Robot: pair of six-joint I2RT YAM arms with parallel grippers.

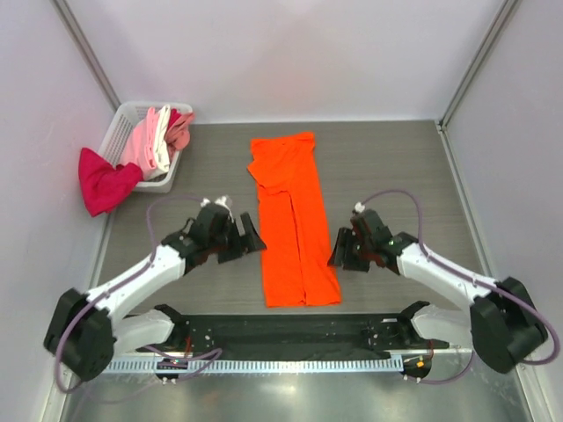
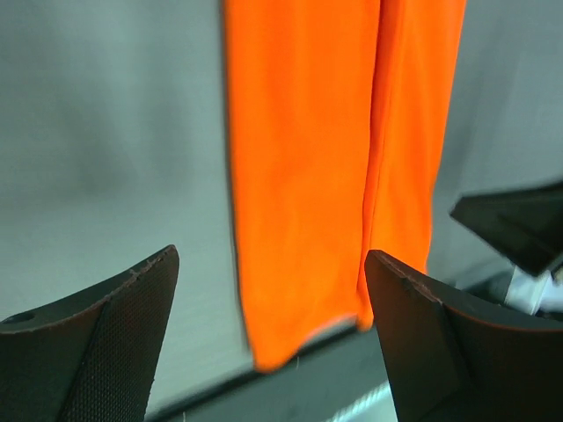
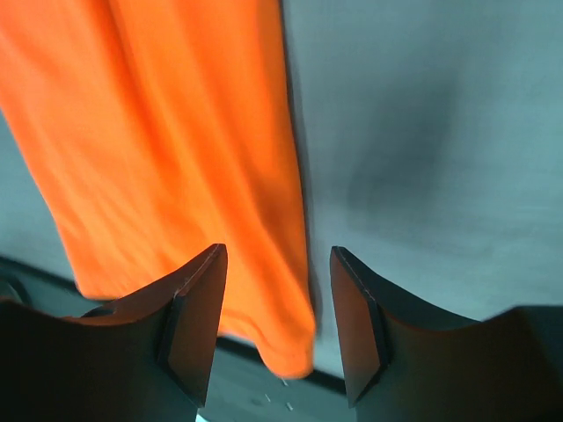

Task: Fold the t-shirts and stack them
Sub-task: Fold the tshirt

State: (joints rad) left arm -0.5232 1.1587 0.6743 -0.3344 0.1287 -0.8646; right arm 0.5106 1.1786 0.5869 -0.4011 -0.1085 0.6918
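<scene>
Left fingers (image 2: 163, 268) wide apart, empty. Right fingers (image 3: 214, 268) partly open, empty, over the edge of the orange t-shirt (image 1: 290, 220). It lies flat in a long smooth strip on the grey table (image 1: 396, 171). White mesh basket (image 1: 120, 132), far left, holds the pink, white and salmon t-shirts (image 1: 157, 141). The magenta t-shirt (image 1: 104, 180) hangs over its side.

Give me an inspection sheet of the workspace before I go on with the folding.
Surface: grey wood-grain table, no spills seen.
Job's things: orange t-shirt lies folded into a long strip at centre; magenta t-shirt hangs out of the basket's near end; pink and white t-shirts are inside it.
Clutter: white mesh basket at the far-left corner.
Tools: left tool and right tool are open, flanking the strip and holding nothing.
Cables: left cable and right cable loop clear of the cloth.
Surroundings: pale walls; metal trim along them; dark rail and metal strip at the table's front edge.
</scene>
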